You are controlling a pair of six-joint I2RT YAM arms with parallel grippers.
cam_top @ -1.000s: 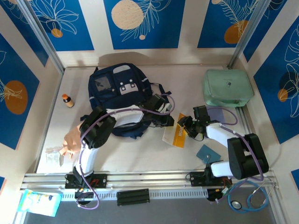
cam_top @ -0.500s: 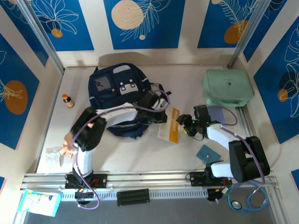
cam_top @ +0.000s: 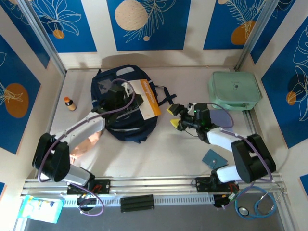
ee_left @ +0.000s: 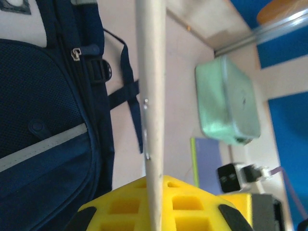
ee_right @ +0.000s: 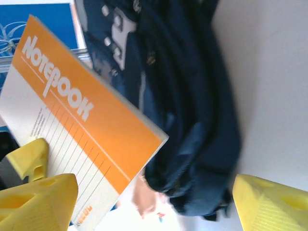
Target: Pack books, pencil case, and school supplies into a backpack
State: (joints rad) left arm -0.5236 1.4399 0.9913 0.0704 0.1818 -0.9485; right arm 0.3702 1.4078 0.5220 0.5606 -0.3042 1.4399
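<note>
One backpack [cam_top: 120, 120] lies on the table [cam_top: 149, 156], left of the middle, front pocket up. The left gripper [cam_top: 131, 96] reaches over it and is clamped on the edge of one book [cam_top: 148, 98], white with an orange band. In the top view the book is raised above the backpack's right side, tilted. The left wrist view has the book [ee_left: 150, 86] edge-on, a thin pale strip running up from between the yellow fingers [ee_left: 192, 211], with the backpack [ee_left: 43, 125] to its left and two dark straps trailing onto the table. In the right wrist view the orange band of the book [ee_right: 82, 125] reads "NOTEBOOK", and the backpack [ee_right: 192, 96] lies behind it.

The right gripper [cam_top: 174, 117] hangs just right of the backpack, turned towards it. Its two yellow fingers [ee_right: 274, 202] stand wide apart with nothing between them.

One teal booklet [cam_top: 213, 158] lies flat near the right arm's base, well apart from the backpack. One mint-green case [cam_top: 234, 90] sits at the far right corner, and one lilac flat item [ee_left: 209, 163] with a green edge lies just beside it. One small orange-capped bottle [cam_top: 70, 103] stands left of the backpack, apart from it.
</note>
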